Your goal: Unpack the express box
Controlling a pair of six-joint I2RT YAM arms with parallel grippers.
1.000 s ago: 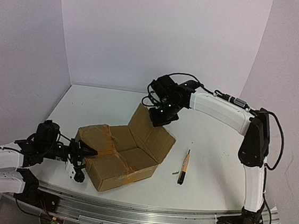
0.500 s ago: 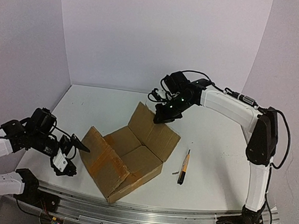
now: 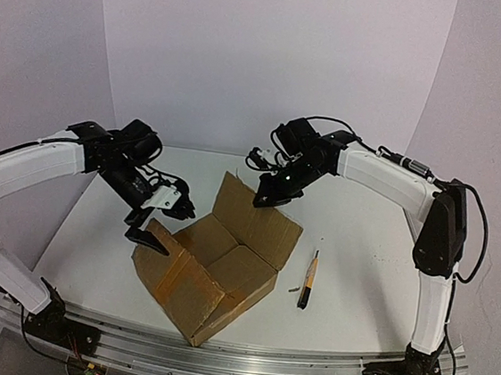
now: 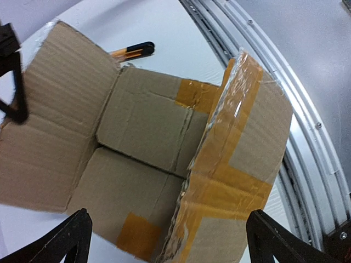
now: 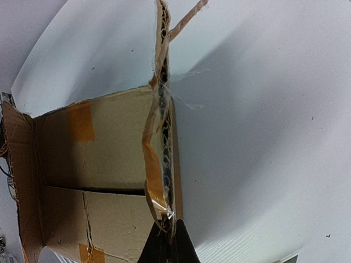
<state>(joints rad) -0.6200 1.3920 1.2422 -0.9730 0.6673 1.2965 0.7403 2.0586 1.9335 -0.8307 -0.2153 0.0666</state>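
- The right gripper [image 5: 167, 245] has its fingers pressed together on the top edge of the express box's [image 3: 215, 269] far flap [image 3: 252, 215], pinching the cardboard near the middle of that edge.
- That flap stands upright under the grip, at the box's far side.
- The left gripper [image 3: 173, 227] is spread wide and holds nothing. It hangs over the box's left side, and its wrist view looks down into the box between the two fingertips [image 4: 68, 238].
- Whether its lower finger touches the box's left edge cannot be told.
- The express box sits open on the white table [image 3: 361, 244], its inner panels laid bare.
- On its near-left side the taped flap [image 4: 241, 159] rises at a slant, crossed by tan tape strips.
- A yellow-black utility knife [image 3: 309, 281] lies flat on the table to the box's right, apart from it.
- A small dark item [image 3: 293, 290] lies between the box and the knife, just beside the knife.
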